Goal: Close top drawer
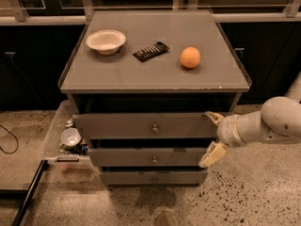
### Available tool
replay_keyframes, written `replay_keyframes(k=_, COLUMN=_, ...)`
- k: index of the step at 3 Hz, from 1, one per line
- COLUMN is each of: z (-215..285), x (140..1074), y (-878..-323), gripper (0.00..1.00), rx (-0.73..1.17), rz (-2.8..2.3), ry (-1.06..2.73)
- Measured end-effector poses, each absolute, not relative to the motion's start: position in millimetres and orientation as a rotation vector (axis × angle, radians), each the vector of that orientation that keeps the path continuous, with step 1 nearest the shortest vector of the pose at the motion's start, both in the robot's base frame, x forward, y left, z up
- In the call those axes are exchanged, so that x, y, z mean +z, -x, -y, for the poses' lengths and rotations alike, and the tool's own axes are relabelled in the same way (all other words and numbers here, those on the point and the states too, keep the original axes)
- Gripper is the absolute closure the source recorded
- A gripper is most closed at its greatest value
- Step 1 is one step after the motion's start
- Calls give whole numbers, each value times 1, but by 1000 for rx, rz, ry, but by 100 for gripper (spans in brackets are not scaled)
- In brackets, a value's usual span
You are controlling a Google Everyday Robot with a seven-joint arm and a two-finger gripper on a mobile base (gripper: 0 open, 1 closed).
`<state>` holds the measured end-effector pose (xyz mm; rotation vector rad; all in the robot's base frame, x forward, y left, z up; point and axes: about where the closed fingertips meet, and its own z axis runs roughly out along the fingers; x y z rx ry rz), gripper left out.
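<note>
Speckled floor (244, 197) runs under a grey bench (141, 76) that stands before dark cabinets (33, 60). On the bench top sit a white bowl (106, 40) at the left, a flat black packet (151, 51) in the middle and an orange (190, 57) to the right, each apart from the others. The top drawer (141, 125) is pulled part way out from under the bench top, its long front panel standing further back than the two fronts below, with a small round knob (154, 128) at its middle. The middle drawer (141, 157) and bottom drawer (141, 177) sit further forward. A white arm (277, 121) reaches in from the right, and its hand (214, 136) is at the right end of the top drawer's front. The hand is open, its fingers spread wide: the upper finger (214, 118) is at the panel's top right corner, and the lower finger (212, 154) hangs beside the right end of the middle drawer. Left of the bench, a clear bin (51, 135) holds a cup (70, 136) and small clutter.
</note>
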<state>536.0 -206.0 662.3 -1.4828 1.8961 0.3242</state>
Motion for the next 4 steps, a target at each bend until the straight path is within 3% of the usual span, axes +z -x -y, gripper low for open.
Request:
replay_keyframes(k=2, z=202, x=671, y=-534, gripper=0, rx=335, rz=-1896, ry=1512)
replay_keyframes(k=4, z=189, x=781, y=-522, gripper=0, rx=156, rz=-1788, ry=1794)
